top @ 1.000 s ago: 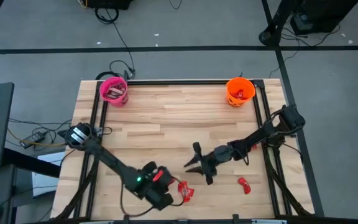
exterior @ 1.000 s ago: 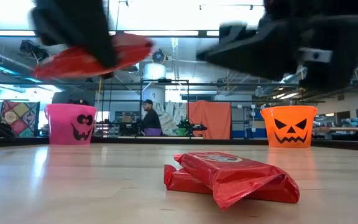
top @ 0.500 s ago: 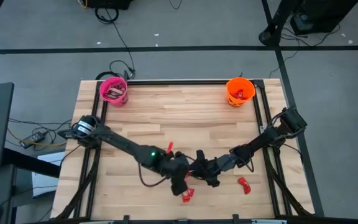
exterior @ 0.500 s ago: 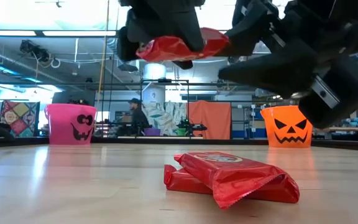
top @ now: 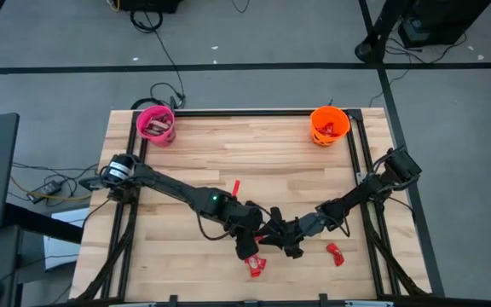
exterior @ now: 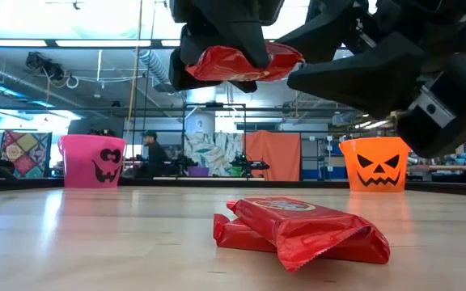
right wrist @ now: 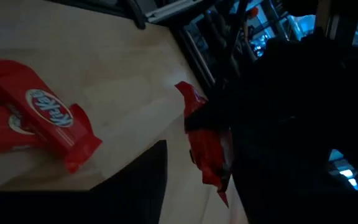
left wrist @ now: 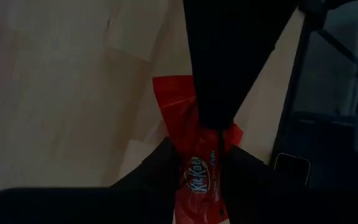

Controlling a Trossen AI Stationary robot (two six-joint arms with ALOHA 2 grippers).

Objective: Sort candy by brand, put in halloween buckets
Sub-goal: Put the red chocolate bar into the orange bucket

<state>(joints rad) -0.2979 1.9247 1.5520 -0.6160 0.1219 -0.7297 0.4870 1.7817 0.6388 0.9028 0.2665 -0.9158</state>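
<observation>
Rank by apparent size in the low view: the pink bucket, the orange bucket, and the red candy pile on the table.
1. Red candy pile: looks largest, but it lies nearest the camera, so that is unsure.
2-3. Pink bucket and orange bucket: look alike.

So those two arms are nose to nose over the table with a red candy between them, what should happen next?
Probably a handover: the left gripper holds a red candy bar in the air, and the right gripper waits open beside it. The right fingers should likely close on the bar's free end; the orange bucket is on that arm's side.
</observation>
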